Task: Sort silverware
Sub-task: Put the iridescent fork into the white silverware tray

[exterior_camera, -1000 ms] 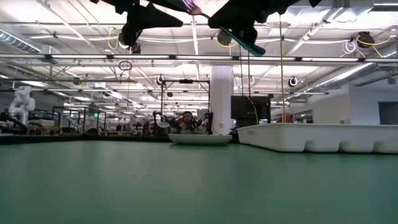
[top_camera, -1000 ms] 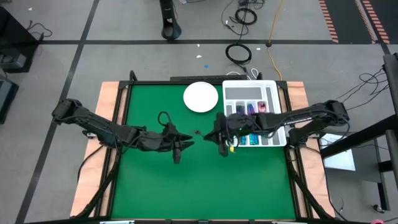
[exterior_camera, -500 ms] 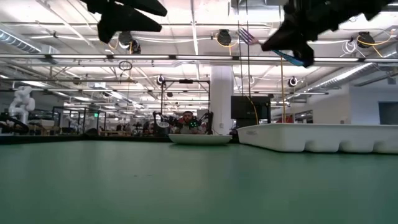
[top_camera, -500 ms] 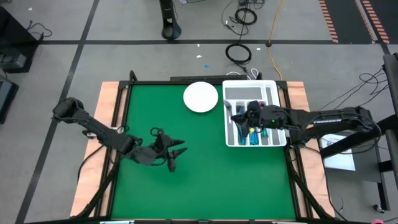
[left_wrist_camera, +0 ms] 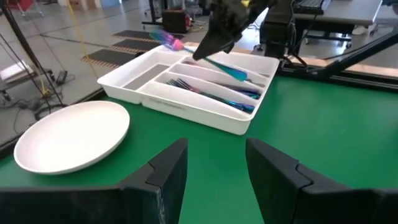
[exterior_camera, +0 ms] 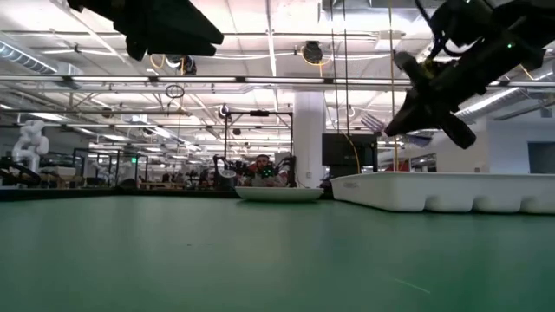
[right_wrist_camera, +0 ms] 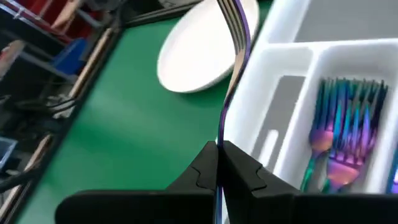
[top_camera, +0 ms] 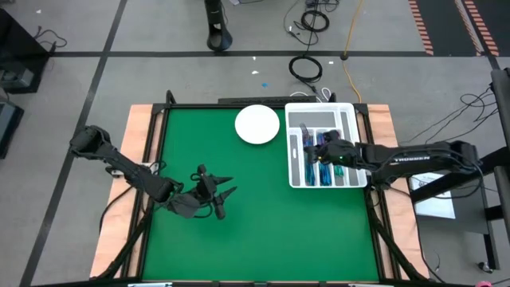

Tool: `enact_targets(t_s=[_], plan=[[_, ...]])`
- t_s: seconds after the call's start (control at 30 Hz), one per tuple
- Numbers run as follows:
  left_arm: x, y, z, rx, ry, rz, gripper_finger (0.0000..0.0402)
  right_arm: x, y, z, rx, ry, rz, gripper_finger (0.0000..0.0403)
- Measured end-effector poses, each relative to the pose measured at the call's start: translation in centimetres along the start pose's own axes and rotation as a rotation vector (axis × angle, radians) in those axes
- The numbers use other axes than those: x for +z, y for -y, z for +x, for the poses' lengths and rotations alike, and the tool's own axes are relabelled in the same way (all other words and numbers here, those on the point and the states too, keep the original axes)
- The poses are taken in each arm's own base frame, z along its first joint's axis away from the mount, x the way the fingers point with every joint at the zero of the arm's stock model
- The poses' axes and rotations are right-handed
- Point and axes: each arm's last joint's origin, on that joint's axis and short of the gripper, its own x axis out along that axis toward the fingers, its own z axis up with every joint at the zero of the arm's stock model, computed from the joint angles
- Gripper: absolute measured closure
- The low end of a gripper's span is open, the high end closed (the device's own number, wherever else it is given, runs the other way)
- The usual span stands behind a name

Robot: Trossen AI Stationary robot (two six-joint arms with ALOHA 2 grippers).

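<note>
1. The fork (right_wrist_camera: 235,37) is pinched by its handle in the right gripper (right_wrist_camera: 217,163), whose fingers are pressed together on it; its tines point ahead and it hangs above the white slotted tray (top_camera: 355,115).
2. Other forks (right_wrist_camera: 343,130) already lie in 1 compartment of that tray, tines all 1 way, just beside where the held fork hangs in the right wrist view. That compartment looks like the right target.
3. To do it well, I would bring the fork over that slot, turn it parallel to the divider walls, lower it close, then release, so it does not bounce into a neighbouring slot.
4. The left gripper (left_wrist_camera: 214,163) waits over the green table (top_camera: 263,223), fingers apart and holding nothing, near the white plate (top_camera: 257,124).
</note>
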Motion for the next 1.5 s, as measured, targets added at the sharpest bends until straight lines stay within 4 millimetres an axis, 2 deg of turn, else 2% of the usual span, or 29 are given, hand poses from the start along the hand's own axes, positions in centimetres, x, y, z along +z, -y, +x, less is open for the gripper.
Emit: enact_targets(t_s=[0.27, 0.5, 0.87, 1.07, 1.5], plan=[[0.1, -0.1, 0.1, 0.002, 0.002, 0.090, 0.0237, -0.6, 1.2, 1.6, -0.134, -0.043, 0.058, 0.0403], [0.1, -0.4, 0.4, 0.020, 0.001, 0.094, 0.0237, -1.6, 2.3, 2.8, -0.246, -0.110, 0.082, 0.0403], [0.1, -0.3, 0.5, 0.008, -0.003, 0.093, 0.0237, -2.4, 2.9, 3.7, -0.314, -0.138, 0.086, 0.0400], [0.1, -0.3, 0.5, 0.008, -0.002, 0.086, 0.0237, -2.4, 3.0, 3.8, -0.322, -0.143, 0.063, 0.0373], [0.2, -0.3, 0.5, -0.008, -0.003, 0.081, 0.0237, -1.6, 2.5, 2.5, -0.261, -0.128, 0.009, 0.0274]])
